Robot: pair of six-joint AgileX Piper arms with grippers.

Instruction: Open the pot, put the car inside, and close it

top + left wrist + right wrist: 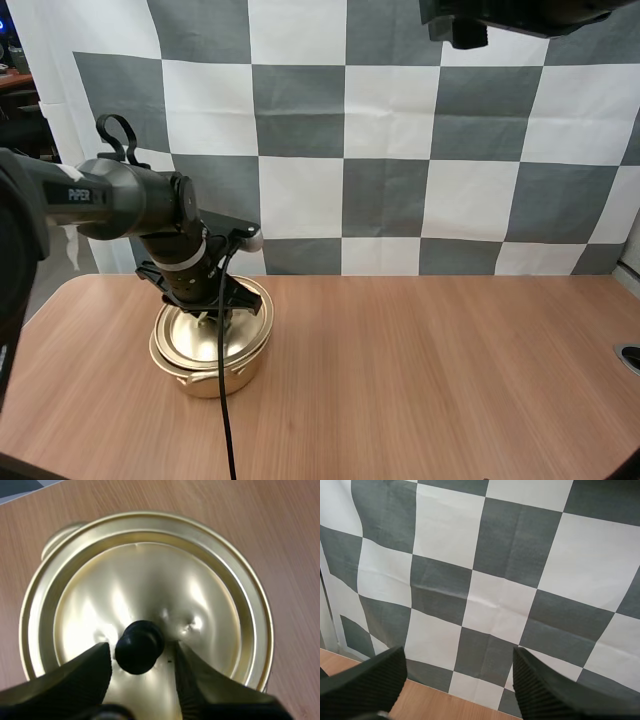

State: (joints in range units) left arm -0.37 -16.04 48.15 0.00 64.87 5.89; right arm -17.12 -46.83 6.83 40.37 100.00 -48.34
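Lid (150, 585) sits on the gold pot (215, 378), left gripper (141, 652) spread open around its black knob (139, 642), just letting go; the job's nearly done.

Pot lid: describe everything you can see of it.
Round, shiny gold-coloured metal lid, stepped rim, small dents near the centre. Black round knob in the middle. It sits askew on the pot, not fully closed, at the left of the table. The left gripper is open, a finger each side of the knob, not clamped.
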